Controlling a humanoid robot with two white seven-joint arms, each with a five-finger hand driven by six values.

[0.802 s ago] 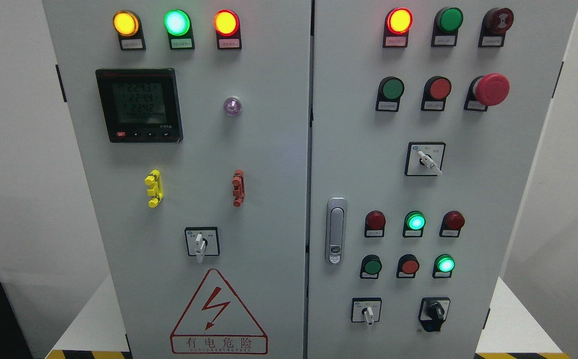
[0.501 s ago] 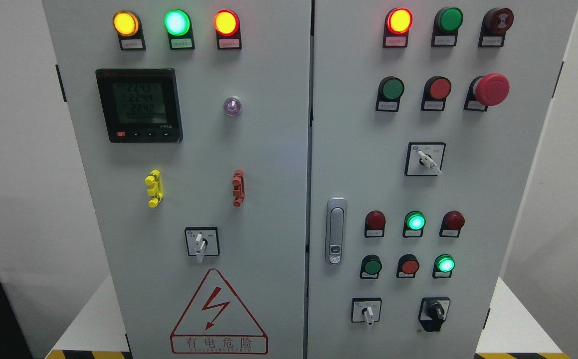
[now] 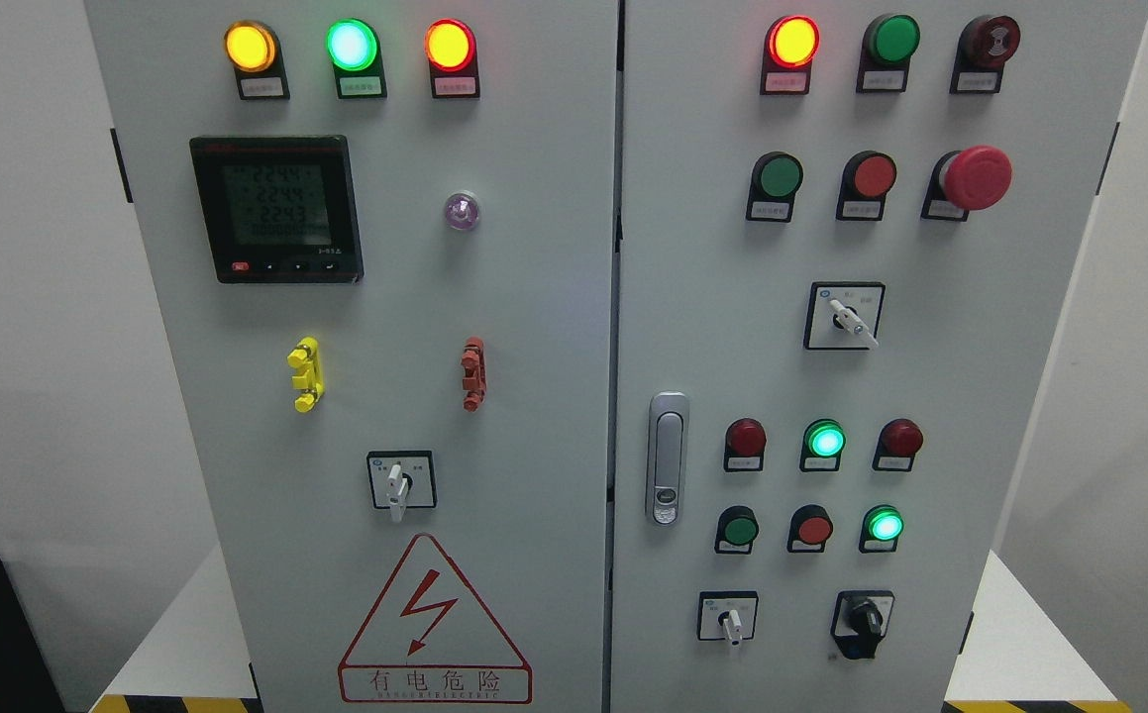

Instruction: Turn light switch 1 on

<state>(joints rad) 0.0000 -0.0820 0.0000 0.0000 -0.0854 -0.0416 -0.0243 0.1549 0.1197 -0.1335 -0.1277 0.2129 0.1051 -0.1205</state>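
- Since out of view on both sides, no telling whether fingers released, clenched or grasping.
- Nearest, at the bottom corners: white table [image 3: 177, 644] with yellow-black striped edge, carrying tall grey metal two-door cabinet [image 3: 534, 297].
- Low on right door: small white-levered rotary switch [image 3: 729, 618], lever pointing down, beside black knob selector [image 3: 864, 619]; labels too small to read, so impossible to say which is switch 1.
- Low on left door: red triangular shock warning sign [image 3: 433, 624]; just above it, second white-levered rotary switch [image 3: 397, 482].
- Higher up: silver door latch handle [image 3: 667, 458], black digital meter [image 3: 276, 208], red mushroom stop button [image 3: 975, 178].
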